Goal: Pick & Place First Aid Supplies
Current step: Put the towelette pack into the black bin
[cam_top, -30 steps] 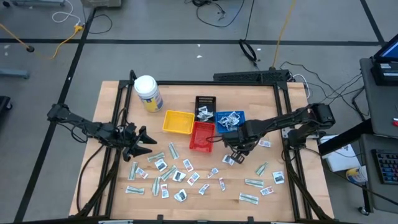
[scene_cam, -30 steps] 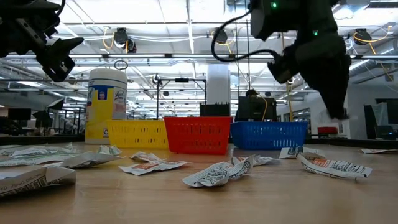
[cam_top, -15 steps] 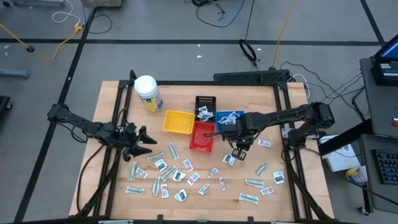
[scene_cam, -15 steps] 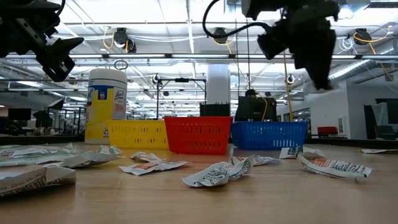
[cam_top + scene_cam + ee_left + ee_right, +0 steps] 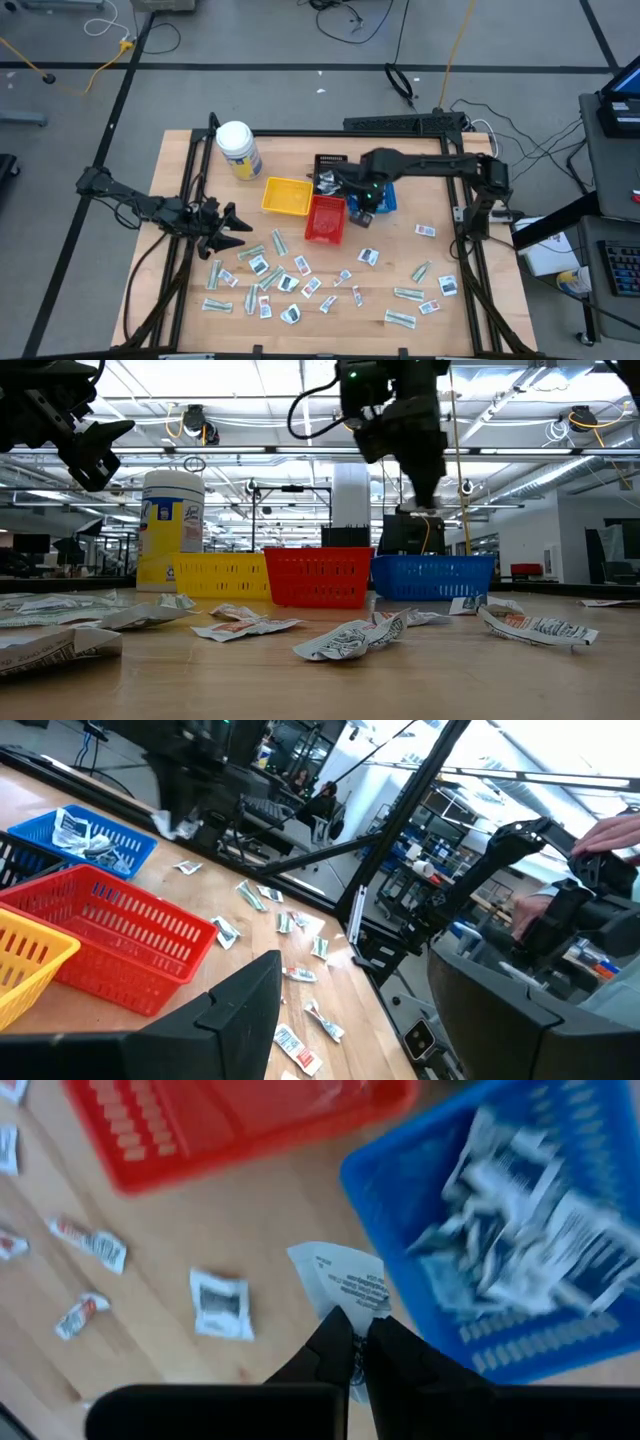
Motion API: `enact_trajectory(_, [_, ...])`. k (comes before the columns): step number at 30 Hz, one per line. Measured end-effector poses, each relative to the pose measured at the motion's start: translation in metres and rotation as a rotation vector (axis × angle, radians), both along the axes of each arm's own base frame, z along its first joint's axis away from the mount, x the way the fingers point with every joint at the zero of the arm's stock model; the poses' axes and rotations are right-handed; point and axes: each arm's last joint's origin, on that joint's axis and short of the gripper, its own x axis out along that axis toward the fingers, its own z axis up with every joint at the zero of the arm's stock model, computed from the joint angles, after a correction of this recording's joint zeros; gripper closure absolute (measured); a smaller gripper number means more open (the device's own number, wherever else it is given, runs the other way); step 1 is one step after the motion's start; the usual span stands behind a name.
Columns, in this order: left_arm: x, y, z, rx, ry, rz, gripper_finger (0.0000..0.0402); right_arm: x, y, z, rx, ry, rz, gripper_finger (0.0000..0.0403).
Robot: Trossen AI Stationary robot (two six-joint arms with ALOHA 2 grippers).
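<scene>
right gripper (image 5: 352, 1342), pinched shut on a white packet (image 5: 345, 1288), hangs by the blue tray (image 5: 384, 194) near the table's far edge, which already holds several, while most packets (image 5: 270, 280) lie along the near edge and the left gripper (image 5: 226, 228) waits open.

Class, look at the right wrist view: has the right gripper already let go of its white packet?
No. The right gripper is shut on the white packet, pinching its edge beside the blue tray.
</scene>
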Motion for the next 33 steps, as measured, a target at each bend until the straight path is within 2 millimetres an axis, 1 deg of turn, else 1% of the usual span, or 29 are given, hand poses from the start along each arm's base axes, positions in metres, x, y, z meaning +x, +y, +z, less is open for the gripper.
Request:
enact_trajectory(11, [0.0, 0.0, 0.0, -0.001, -0.001, 0.0, 0.0144, 0.043, -0.059, -0.002, -0.001, 0.001, -0.006, 0.0394])
enact_trajectory(18, [0.0, 0.0, 0.0, 0.0, -0.001, 0.0, 0.0144, 0.062, -0.089, -0.002, -0.007, -0.016, 0.002, 0.0394])
enact_trajectory(21, [0.0, 0.0, 0.0, 0.0, 0.0, 0.0, 0.0144, 0.069, -0.095, -0.012, -0.014, -0.033, 0.001, 0.0394])
enact_trajectory(25, [0.0, 0.0, 0.0, 0.0, 0.0, 0.0, 0.0144, 0.081, -0.095, -0.037, -0.009, -0.008, 0.021, 0.0394])
enact_trajectory(29, [0.0, 0.0, 0.0, 0.0, 0.0, 0.0, 0.0144, 0.089, -0.095, -0.054, -0.034, 0.0, 0.036, 0.0394])
enact_trajectory(31, [0.0, 0.0, 0.0, 0.0, 0.0, 0.0, 0.0144, 0.092, -0.096, -0.06, -0.058, 0.006, 0.039, 0.0394])
enact_trajectory(33, [0.0, 0.0, 0.0, 0.0, 0.0, 0.0, 0.0144, 0.093, -0.097, -0.062, -0.079, 0.004, 0.045, 0.0394])
